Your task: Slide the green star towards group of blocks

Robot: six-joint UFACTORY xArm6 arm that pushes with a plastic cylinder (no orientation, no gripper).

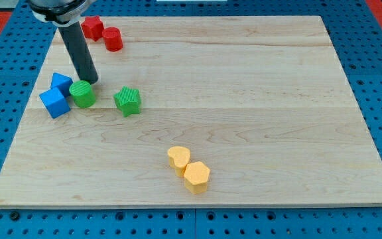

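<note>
The green star (pixel 128 100) lies on the wooden board (pixel 244 99) at the left, a short way to the right of a group of blocks: a green cylinder (pixel 83 94), a blue cube (pixel 54 102) and a second blue block (pixel 62 82). My tip (pixel 91 80) is just above and right of the green cylinder, touching or nearly touching it, and up-left of the green star with a gap between them.
A red star-like block (pixel 92 27) and a red cylinder (pixel 113 40) sit at the top left. A yellow heart-shaped block (pixel 178 159) and a yellow hexagon (pixel 196 176) touch each other near the bottom centre. The board's left edge is close to the blue blocks.
</note>
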